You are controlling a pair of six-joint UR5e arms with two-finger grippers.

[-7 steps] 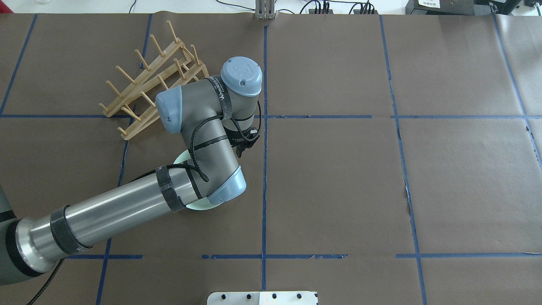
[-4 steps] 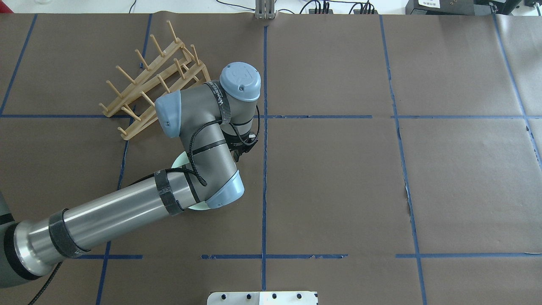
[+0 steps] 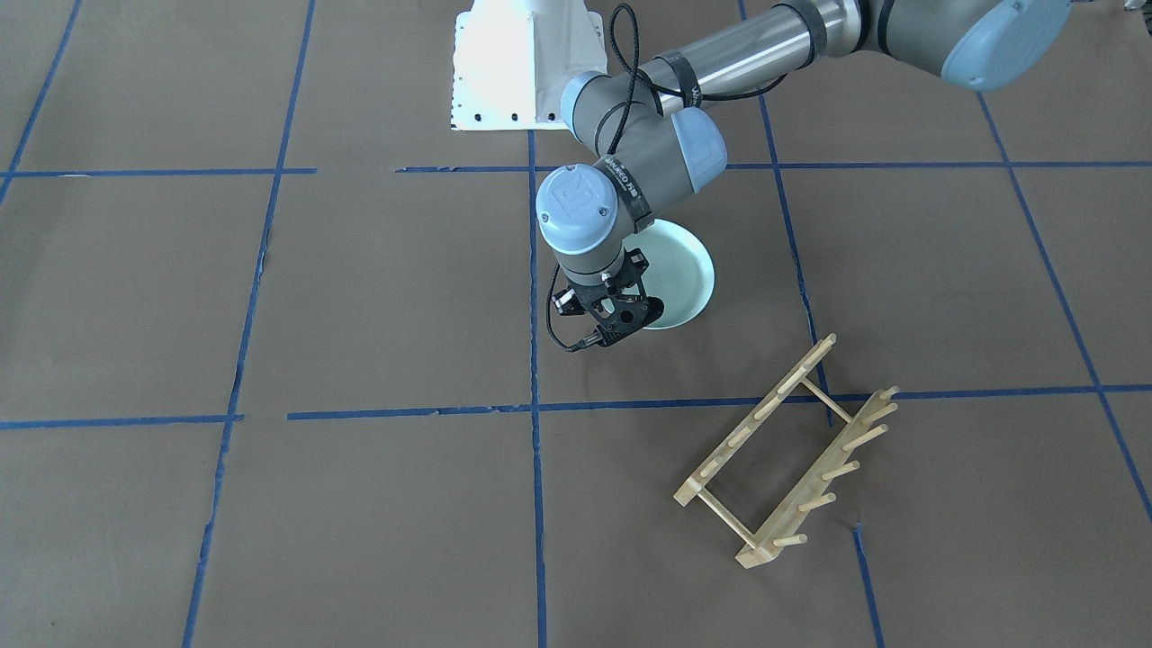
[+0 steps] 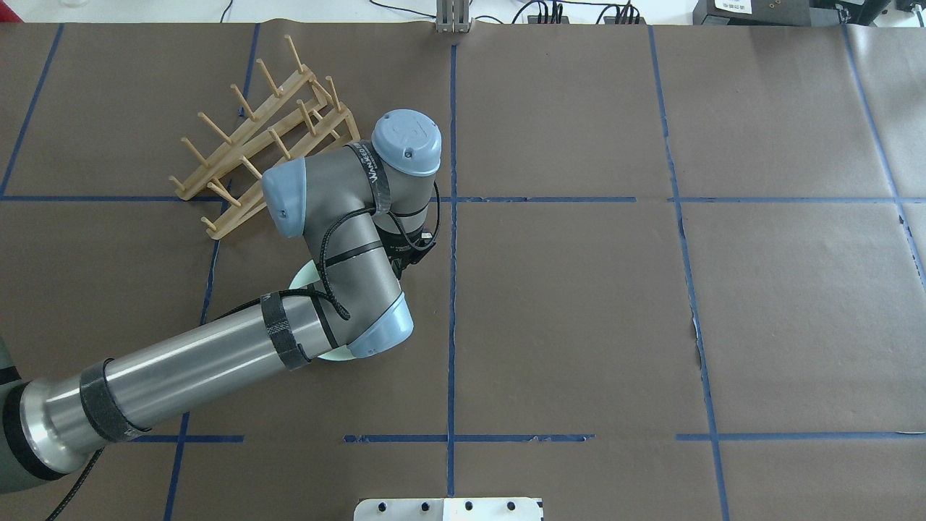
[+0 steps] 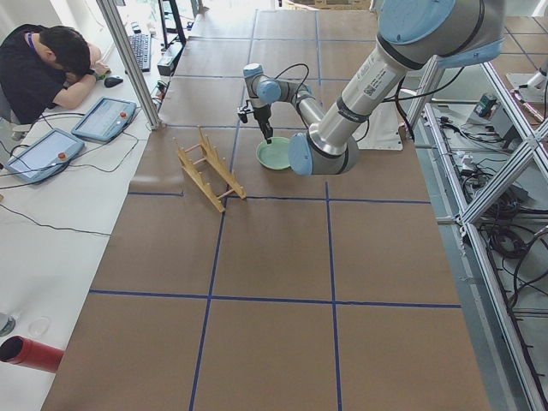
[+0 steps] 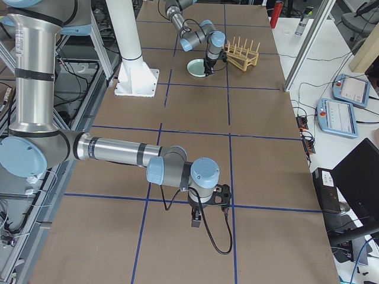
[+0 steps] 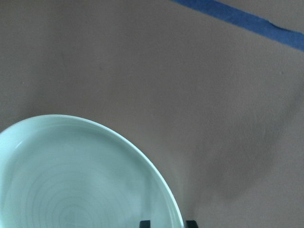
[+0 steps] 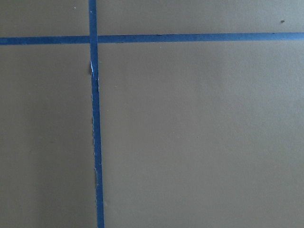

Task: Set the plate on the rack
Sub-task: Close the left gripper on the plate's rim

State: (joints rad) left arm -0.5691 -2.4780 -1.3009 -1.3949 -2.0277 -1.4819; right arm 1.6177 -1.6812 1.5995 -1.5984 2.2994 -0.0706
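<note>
Plate [image 3: 681, 268] is seen lying flat on the surface [image 3: 360, 297]: pale mint, ringed, with a low raised rim. It is judged stiff, smooth-glazed and probably slippery, with some weight, and chipping is to be expected if it is knocked. Since it lies flat, only the rim can be pinched. Once lifted, the load will hang off that one edge, so a deep, firm bite is advised.

Wooden peg rack [image 3: 759, 416] is set apart from the plate, further from the base and toward the robot's left. No dish is held in it.

Left end effector [image 3: 624, 317] is pointed straight down at the rim on the side away from the base, with the wrist folded over the plate. In the wrist view the fingertips [image 7: 145, 223] are seen astride the rim with a gap on the inner side, so it is judged released and not yet clamped.

Right end effector [image 6: 208, 204] is parked low over bare surface well away. It is empty, but whether it is open or closed cannot be told.
</note>
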